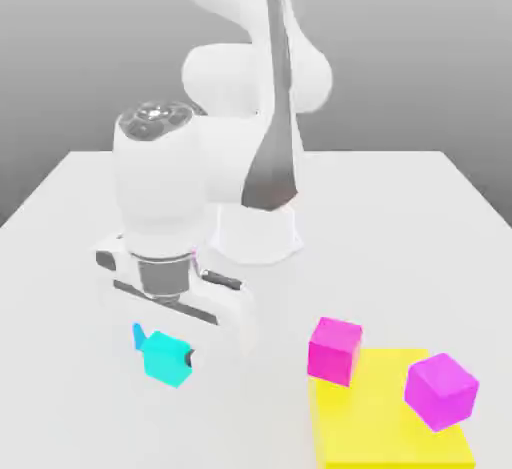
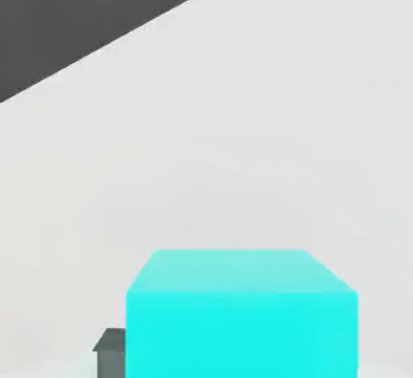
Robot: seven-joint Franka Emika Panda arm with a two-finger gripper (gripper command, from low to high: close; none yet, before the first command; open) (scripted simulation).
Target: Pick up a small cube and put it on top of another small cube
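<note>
Hand [image 1: 168, 354] pinching the turquoise cube [image 1: 166, 361] by opposite sides, probably to free its base for stacking.
Left to right, you have a blue piece [image 1: 139, 337] behind the grip, then magenta and purple cubes [image 1: 441, 392] by the yellow block [image 1: 376, 417].

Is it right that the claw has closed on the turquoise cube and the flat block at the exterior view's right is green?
Not quite: the exterior view shows that flat block is yellow. The claw has indeed closed on the turquoise cube.
</note>
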